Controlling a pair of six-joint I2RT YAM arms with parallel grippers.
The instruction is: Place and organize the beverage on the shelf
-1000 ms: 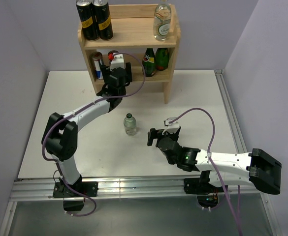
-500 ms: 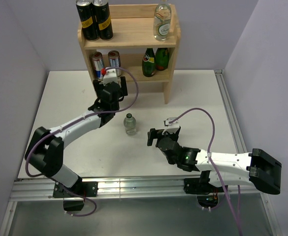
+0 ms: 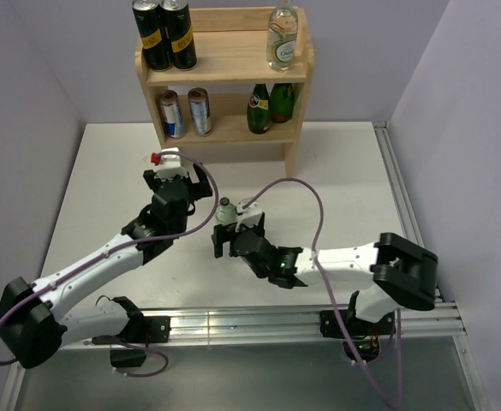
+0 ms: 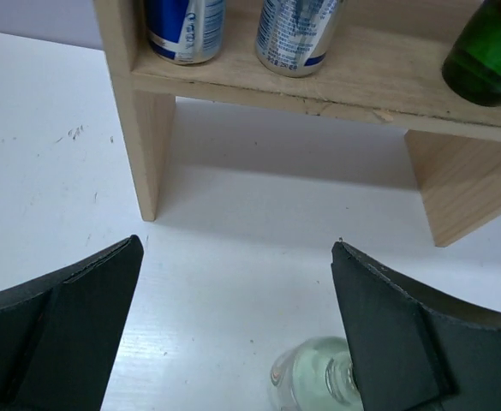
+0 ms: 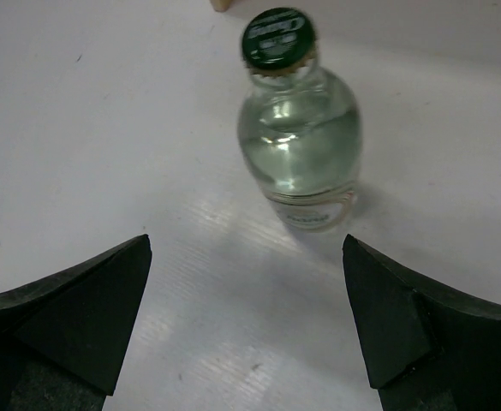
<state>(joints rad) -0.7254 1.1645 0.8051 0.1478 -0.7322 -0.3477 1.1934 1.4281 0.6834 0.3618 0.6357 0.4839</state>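
Observation:
A small clear bottle [image 3: 225,211] with a green cap stands upright on the table; it also shows in the right wrist view [image 5: 300,137]. My right gripper [image 3: 235,233] is open and empty just on the near side of it, not touching; the bottle stands beyond the fingertips [image 5: 247,238]. My left gripper [image 3: 178,178] is open and empty, left of the bottle and facing the wooden shelf [image 3: 233,56]. In the left wrist view [image 4: 237,242] the bottle [image 4: 312,377] sits low beside the right finger. The shelf [image 4: 378,90] holds two silver-blue cans [image 3: 187,111] and two green bottles [image 3: 270,104] on its middle tier.
On the shelf top stand two black cans [image 3: 164,32] at the left and a clear bottle [image 3: 283,36] at the right. Walls close in the table on the left, right and back. A metal rail [image 3: 233,324] runs along the near edge.
My left gripper has pulled back from the shelf's middle tier, leaving a second can there, and now sits over the table. My right gripper has moved left, up to the clear bottle.

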